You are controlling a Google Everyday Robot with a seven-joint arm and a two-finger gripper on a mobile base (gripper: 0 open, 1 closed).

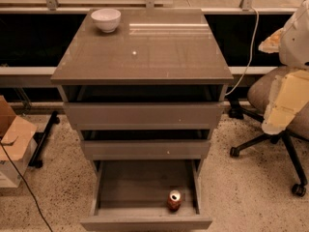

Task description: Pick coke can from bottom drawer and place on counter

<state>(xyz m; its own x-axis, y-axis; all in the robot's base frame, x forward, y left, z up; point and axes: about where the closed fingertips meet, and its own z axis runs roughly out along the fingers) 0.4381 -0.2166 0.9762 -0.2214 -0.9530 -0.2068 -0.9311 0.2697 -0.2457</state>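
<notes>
The coke can [174,200], small and red with a silver top, stands in the open bottom drawer [130,183], near its front right corner. The gripper [286,105] is at the right edge, well apart from it; it is spread wide open. The can is upright, long axis vertical, top up

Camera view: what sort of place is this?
Probably an office or lab test space: a swivel office chair on speckled floor, a cardboard box, a lone drawer cabinet with its bottom drawer open, a coke can inside. The claw is at the right edge, before the chair.
</notes>
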